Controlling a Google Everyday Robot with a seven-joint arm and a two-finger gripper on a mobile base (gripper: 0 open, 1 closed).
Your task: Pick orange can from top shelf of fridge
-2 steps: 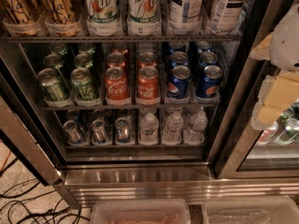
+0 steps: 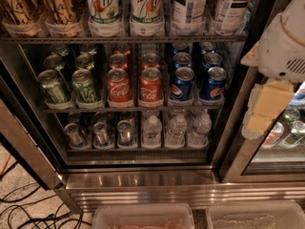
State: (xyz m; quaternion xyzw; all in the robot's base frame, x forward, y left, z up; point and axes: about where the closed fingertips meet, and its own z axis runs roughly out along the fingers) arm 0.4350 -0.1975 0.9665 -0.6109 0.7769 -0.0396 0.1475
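At far right, gripper (image 2: 263,114) tilted down-left, well apart from orange can (image 2: 59,6).

At right, white vented arm (image 2: 285,44) carries cream blocky gripper (image 2: 263,112).

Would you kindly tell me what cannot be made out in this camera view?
Camera view:
- The orange can, top shelf, left: its lid is cut off by the upper edge.
- The gripper, at the right beside the fridge door frame: partly cut off by the right edge; it covers part of the door frame behind it.
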